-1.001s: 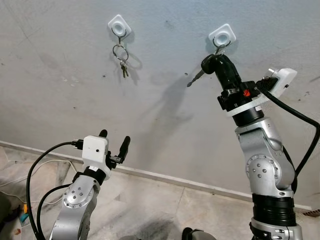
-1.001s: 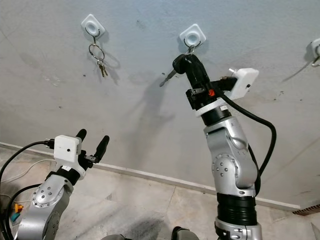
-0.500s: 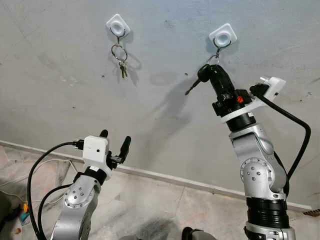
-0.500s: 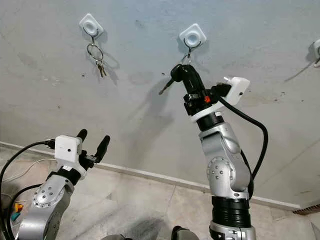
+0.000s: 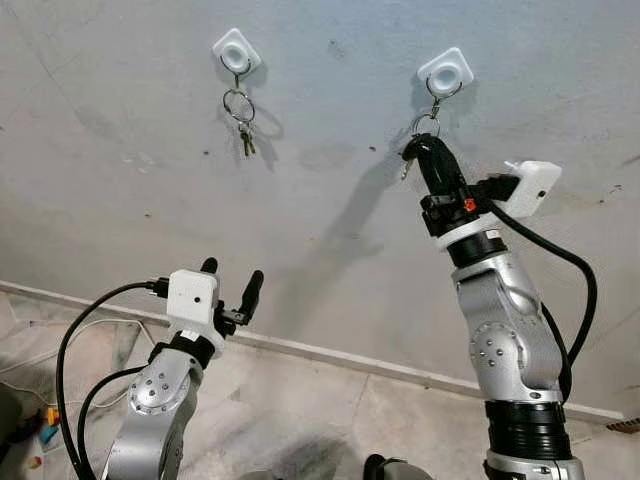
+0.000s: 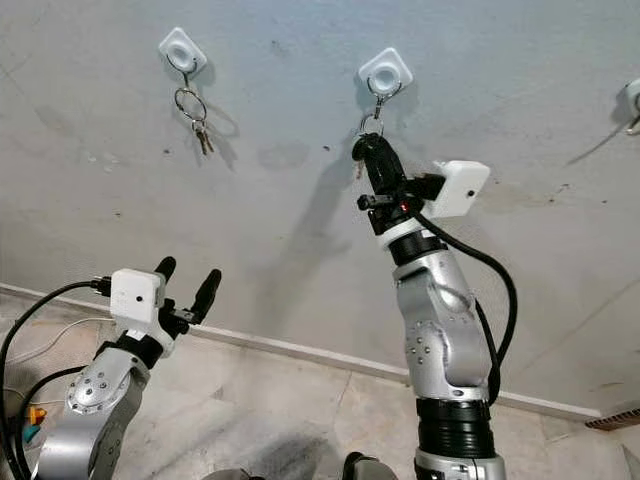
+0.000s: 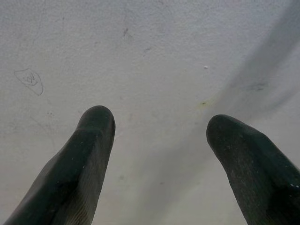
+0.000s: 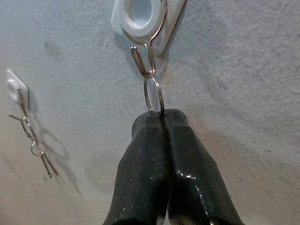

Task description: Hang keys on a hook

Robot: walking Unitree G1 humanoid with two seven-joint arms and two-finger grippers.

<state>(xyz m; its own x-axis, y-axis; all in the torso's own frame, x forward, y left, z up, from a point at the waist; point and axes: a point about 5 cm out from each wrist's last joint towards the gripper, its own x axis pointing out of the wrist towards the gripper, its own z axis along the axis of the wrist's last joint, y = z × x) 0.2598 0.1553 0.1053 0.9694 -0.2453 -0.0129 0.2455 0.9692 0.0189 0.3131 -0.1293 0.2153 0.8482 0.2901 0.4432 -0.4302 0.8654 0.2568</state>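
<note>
Upper right, our right gripper [image 5: 421, 150] pinches the key ring [image 8: 153, 93] hanging on the hook [image 8: 149, 44]; our left gripper [image 5: 230, 276] (lower left) stays spread.

Three wall hooks [image 6: 384, 70], two key rings [image 6: 191, 103], two end effectors [image 5: 230, 281]

Readable text: you will find none in any view.
Wall [image 5: 150, 120]: bare grey plaster with stains, no lettering.
Pencil mark [image 7: 29, 79]: a small outlined scribble at the left of the left wrist view; you cannot read it as a word or number.
White hooks [image 5: 446, 70]: no brand or label.
</note>
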